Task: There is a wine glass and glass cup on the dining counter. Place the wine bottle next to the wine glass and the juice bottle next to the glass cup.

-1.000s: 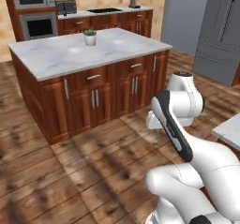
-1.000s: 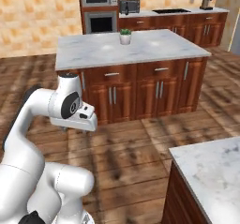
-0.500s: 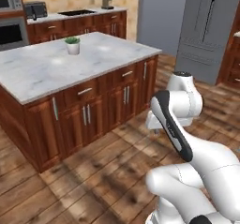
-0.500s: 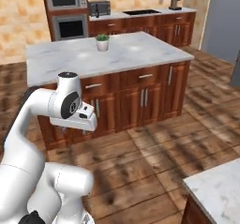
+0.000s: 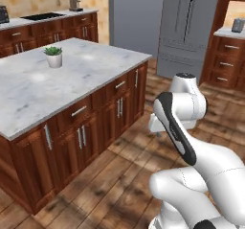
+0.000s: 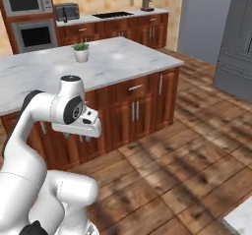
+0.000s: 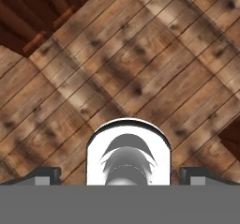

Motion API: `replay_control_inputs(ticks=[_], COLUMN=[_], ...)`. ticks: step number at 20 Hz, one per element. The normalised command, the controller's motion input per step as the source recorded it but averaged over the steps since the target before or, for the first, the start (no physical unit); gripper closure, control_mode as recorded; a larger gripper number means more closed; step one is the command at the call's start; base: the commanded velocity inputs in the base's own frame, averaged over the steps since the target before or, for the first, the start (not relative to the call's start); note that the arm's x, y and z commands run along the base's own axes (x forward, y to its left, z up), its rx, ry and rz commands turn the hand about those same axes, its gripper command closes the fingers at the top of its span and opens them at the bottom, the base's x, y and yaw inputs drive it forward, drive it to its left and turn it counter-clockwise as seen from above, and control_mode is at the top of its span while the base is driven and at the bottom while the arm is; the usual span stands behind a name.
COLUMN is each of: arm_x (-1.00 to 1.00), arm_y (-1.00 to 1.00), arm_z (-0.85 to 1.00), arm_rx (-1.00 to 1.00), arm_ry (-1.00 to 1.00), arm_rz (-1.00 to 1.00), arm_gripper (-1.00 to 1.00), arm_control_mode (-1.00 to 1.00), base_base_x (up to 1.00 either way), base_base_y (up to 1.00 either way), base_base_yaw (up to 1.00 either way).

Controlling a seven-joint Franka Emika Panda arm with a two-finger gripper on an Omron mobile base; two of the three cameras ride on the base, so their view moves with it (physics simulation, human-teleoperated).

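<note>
Hand view, claw [image 7: 120, 175] spread (floorboards [image 7: 140, 68] below)

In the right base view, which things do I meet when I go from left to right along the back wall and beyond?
Microwave → toaster → cooktop → coffee machine → fridge.

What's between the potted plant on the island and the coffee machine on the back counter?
Bare marble of the island, then the back cabinets, between the potted plant and the coffee machine, in the left base view.
</note>
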Motion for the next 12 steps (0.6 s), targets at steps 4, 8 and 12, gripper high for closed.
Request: replay_control_inputs(ticks=[4, 8, 12], arm_x=[0.0, 0.0, 0.0], arm_y=[0.0, 0.0, 0.0], arm_z=[0.0, 0.0, 0.0], arm_rx=[0.0, 0.0, 0.0], arm_ry=[0.0, 0.0, 0.0], arm_rz=[0.0, 0.0, 0.0], arm_gripper=[-1.0, -1.0, -1.0], arm_control_mode=[1.0, 1.0, 1.0], base_base_x=[0.68, 0.67, 0.66], base_base_y=[0.36, 0.35, 0.29], base_base_yaw=[-0.42, -0.42, -0.41])
